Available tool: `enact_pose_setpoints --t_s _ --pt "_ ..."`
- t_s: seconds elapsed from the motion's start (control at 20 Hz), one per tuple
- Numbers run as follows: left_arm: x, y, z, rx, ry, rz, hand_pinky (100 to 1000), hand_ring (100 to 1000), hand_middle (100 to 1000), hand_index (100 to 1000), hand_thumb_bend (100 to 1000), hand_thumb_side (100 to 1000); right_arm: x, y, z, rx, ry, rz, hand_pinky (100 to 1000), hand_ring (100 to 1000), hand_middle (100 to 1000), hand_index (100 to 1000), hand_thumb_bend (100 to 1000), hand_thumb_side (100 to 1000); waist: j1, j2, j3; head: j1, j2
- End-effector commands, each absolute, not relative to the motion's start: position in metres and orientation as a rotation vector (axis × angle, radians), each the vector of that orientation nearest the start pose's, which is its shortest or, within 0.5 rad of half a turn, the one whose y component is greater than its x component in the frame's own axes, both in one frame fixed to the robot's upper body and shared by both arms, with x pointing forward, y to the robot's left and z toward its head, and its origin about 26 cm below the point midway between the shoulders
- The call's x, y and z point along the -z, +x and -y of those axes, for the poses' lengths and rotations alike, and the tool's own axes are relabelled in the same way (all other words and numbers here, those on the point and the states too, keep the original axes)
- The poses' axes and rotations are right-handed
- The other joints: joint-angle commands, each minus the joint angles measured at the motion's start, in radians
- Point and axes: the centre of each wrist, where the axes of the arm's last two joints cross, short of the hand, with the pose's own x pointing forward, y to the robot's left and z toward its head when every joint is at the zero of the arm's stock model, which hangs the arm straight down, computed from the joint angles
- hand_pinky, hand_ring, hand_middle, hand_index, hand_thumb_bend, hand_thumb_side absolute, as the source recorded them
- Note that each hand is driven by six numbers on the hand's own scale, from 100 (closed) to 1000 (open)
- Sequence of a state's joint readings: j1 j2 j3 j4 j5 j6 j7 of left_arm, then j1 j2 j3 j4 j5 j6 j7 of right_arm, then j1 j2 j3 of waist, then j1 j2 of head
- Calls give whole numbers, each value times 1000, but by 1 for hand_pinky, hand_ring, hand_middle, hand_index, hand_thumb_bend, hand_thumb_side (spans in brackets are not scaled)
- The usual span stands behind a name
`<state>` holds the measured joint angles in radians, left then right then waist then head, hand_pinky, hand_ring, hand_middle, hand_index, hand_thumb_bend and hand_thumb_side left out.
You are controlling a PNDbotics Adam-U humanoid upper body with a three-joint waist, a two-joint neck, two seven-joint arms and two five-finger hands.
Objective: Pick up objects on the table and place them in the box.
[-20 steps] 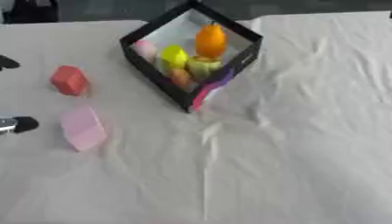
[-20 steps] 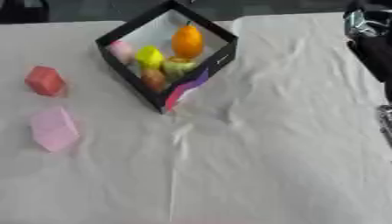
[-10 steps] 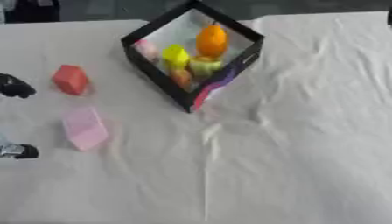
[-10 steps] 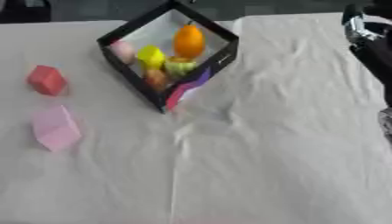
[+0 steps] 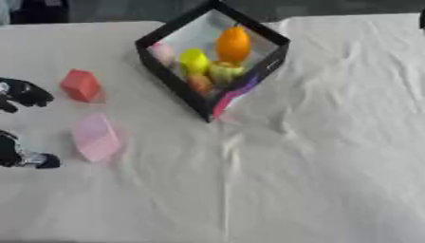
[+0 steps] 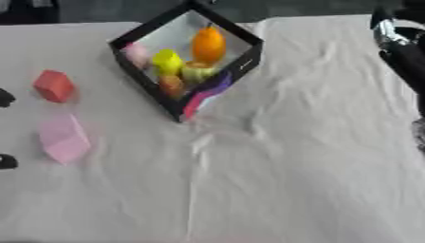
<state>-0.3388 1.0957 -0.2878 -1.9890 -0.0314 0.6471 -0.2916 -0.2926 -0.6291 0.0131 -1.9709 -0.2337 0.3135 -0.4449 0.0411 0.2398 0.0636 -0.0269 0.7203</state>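
A black open box (image 5: 270,66) stands at the back centre, turned corner-on. It holds an orange fruit (image 5: 233,43), a yellow piece (image 5: 193,61), a green one (image 5: 224,71) and a pink one (image 5: 162,53). On the white cloth to its left lie a red block (image 5: 80,85) and, nearer, a pale pink block (image 5: 94,137). My left hand (image 5: 23,93) enters at the left edge. It is open, one dark part level with the red block and another (image 5: 25,159) just left of the pink block, touching neither. My right arm (image 6: 404,47) shows at the upper right edge.
A white wrinkled cloth (image 5: 315,166) covers the table, with a long crease running from the box toward the near edge. A purple and pink scrap (image 5: 234,94) hangs at the box's near wall. Dark shapes lie beyond the far edge.
My left hand has come further in from the left edge and moved nearer, toward the pink block. Blocks, box and right arm have stayed put.
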Motion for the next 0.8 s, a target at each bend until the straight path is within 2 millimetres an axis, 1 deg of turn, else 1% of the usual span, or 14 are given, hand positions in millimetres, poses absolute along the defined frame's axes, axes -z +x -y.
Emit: enact_pose_setpoints --t_s 0.05,0.1,0.2,0.4,0.8 --pt "-252 288 -300 1117 640 1229 879 873 750 834 769 145 -229 298 304 -53 -520 1983 829 771 784 862 285 466 2 -19 1 3 3" --pt "-253 288 -297 1118 635 1231 879 873 750 834 769 146 -229 298 304 -54 -518 1982 829 770 784 862 285 466 3 -19 1 3 3" --pt "-253 290 -292 1112 632 1224 882 875 753 839 779 181 -229 299 303 -57 -513 1982 829 770 784 861 284 468 4 -19 0 3 2" --pt "-248 296 -286 1092 618 1196 889 881 761 848 783 202 -228 300 303 -63 -511 1979 829 769 783 861 283 471 5 -18 -2 3 1" --pt "-237 313 -282 1065 603 1154 895 885 765 850 793 227 -226 301 303 -59 -508 1976 829 768 782 860 279 476 6 -16 -4 7 -2"
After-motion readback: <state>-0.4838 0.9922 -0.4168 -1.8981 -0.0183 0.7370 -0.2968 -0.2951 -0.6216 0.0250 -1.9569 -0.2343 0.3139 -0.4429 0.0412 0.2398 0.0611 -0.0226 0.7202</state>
